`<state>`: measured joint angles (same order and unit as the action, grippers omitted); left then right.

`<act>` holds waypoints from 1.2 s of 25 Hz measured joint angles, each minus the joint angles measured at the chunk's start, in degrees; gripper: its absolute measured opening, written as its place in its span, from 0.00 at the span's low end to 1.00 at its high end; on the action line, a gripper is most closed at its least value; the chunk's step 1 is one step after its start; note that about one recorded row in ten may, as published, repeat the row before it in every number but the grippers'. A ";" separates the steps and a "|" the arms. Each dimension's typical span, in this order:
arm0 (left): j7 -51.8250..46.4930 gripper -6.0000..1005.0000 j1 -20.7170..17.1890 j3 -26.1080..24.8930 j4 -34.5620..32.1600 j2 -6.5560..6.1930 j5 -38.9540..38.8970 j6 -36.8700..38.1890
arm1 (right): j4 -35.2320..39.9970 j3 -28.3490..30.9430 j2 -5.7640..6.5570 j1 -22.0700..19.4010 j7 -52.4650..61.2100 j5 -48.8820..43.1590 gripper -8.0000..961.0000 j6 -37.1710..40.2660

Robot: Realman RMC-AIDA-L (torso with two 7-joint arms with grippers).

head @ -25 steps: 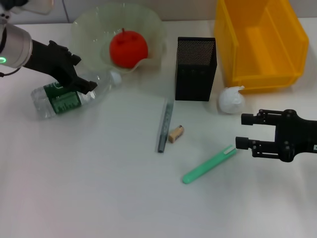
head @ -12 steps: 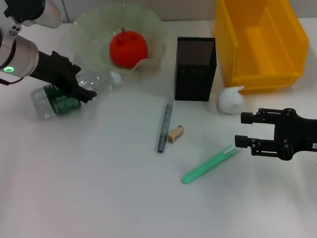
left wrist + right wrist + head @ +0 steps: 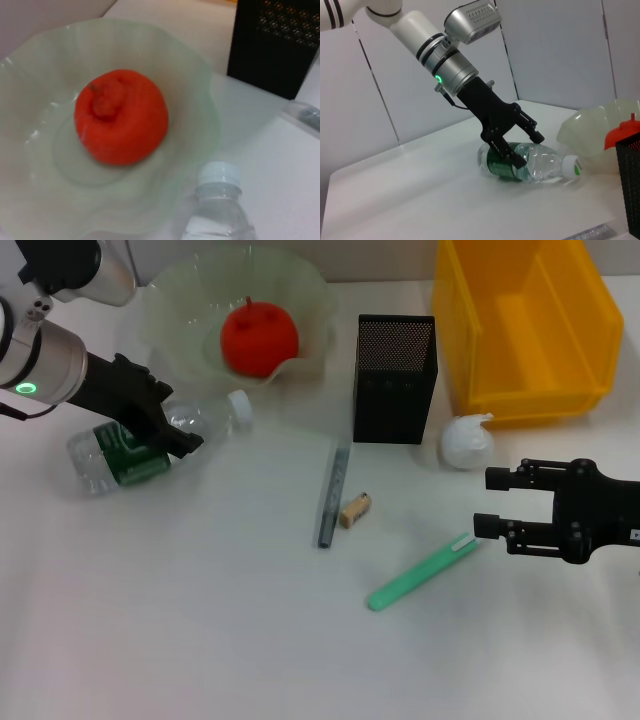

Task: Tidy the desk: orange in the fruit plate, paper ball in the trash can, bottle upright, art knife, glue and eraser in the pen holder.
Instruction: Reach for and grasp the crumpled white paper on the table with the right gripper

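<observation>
Near edge, lower centre of the head view: a green art knife [image 3: 421, 573] lay flat on the desk [image 3: 200, 640], its tip just beside the right gripper [image 3: 493, 504].

Right gripper, lower right: it hung well above the desk with its fingers spread wide and nothing between them.

Centre: a grey glue stick [image 3: 333, 493] and the small tan eraser [image 3: 355, 510] lay side by side, close to touching, in front of the pen holder [image 3: 395, 378].

Right of centre: the paper ball [image 3: 467, 441] sat on the desk against the front of the yellow trash can [image 3: 530, 325], not in it.

Left of the frame: the bottle [image 3: 150, 443] lay on its side, cap toward the plate. The left gripper [image 3: 160, 428] was open across its middle at the green label; the right wrist view confirmed the fingers [image 3: 512, 159] spread over the body.

Upper left: the orange [image 3: 259, 337] already rested in the fruit plate [image 3: 175, 300].

Step in hand, as we judged it: standing the bottle up. We noted that the grip would sit mid-body, so the swing to upright wanted the base kept low and planted. The cap lay near the plate's rim, so we judged the tilt should stay clear of it. We would release only once the base sat flat.
</observation>
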<state>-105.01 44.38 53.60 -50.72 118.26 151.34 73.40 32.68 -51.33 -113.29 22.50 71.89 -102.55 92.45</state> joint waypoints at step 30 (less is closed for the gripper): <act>3.71 0.84 -0.56 7.36 1.61 -0.02 -18.05 3.18 | 0.23 0.00 -0.09 0.18 1.27 -0.02 0.70 0.01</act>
<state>-101.30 43.83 60.96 -49.11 118.24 133.28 76.58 32.91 -51.33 -113.37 22.68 73.16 -102.57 92.46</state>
